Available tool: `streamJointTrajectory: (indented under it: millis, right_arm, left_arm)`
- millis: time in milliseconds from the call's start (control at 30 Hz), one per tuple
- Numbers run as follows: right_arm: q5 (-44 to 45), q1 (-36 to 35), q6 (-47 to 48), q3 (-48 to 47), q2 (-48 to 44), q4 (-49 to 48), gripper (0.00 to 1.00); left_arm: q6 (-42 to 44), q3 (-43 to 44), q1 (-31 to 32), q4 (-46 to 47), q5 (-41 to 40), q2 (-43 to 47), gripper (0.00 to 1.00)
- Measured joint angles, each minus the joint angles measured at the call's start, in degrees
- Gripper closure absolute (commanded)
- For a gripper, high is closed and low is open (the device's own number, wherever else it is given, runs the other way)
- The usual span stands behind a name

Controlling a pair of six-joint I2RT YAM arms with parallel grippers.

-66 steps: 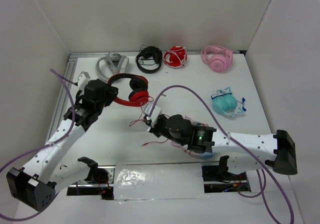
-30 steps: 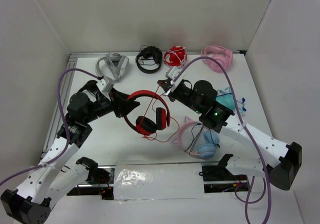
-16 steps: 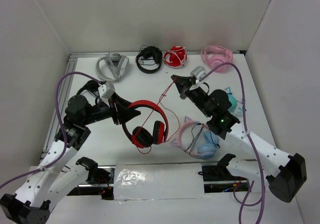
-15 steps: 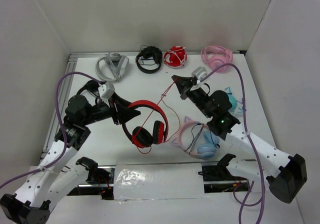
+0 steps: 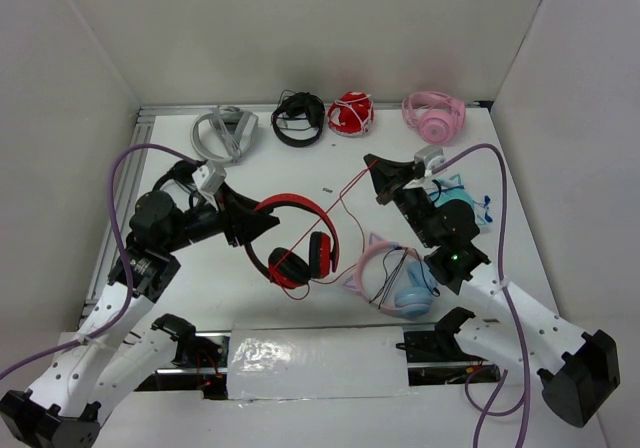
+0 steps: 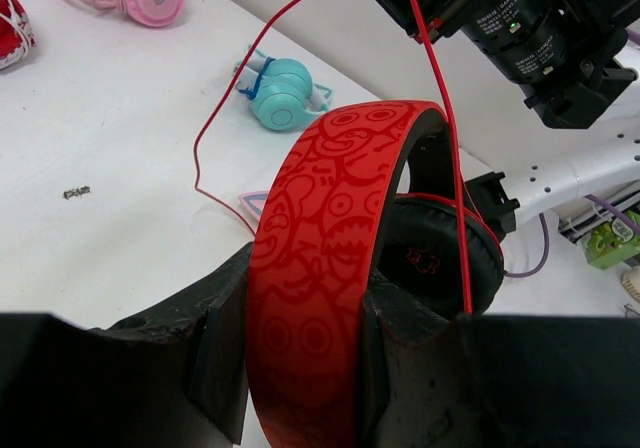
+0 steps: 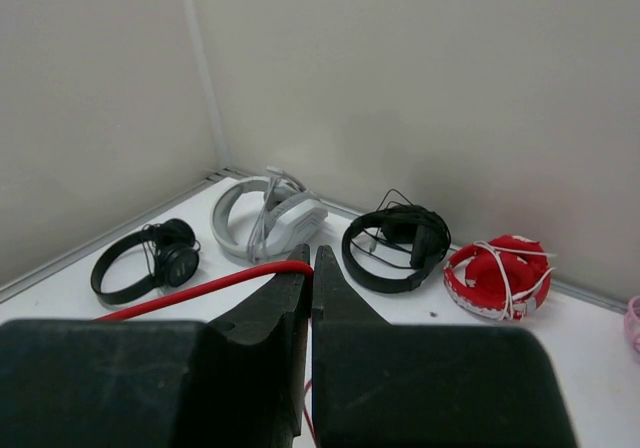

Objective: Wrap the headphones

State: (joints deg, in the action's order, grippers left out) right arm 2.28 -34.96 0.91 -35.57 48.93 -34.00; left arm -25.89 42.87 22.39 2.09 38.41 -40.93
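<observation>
Red headphones (image 6: 310,268) carry a darker cartoon-face print; pads (image 6: 430,258) black, cable (image 6: 452,158) red. One o'clock: an apparently plain pink pair (image 5: 433,116).

Right tool (image 7: 311,260): fingers pressed together, tips pinching the red cable (image 7: 200,290)
Red cable: runs left from the tips
Worktop (image 7: 420,313), far edge: grey-white headphones (image 7: 268,218), black headphones (image 7: 410,230), red bundle with white cord (image 7: 497,273)
Left side: smaller black headphones (image 7: 178,258)

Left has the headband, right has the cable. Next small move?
Probably swing the right gripper around the ear cups to lay another turn. It is shut on the cable, which runs taut to the headphones; one strand already crosses an ear cup, and the left gripper clamps the headband steady.
</observation>
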Motion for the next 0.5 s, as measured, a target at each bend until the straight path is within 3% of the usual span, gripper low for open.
streamJointTrajectory:
  millis: [500]
  right_arm:
    - [-2.45, 2.60, -2.78, 0.66, 5.55, 0.07, 1.00]
  left_arm:
    - [-1.68, 0.24, -0.04, -0.24, -0.59, -1.07, 1.00]
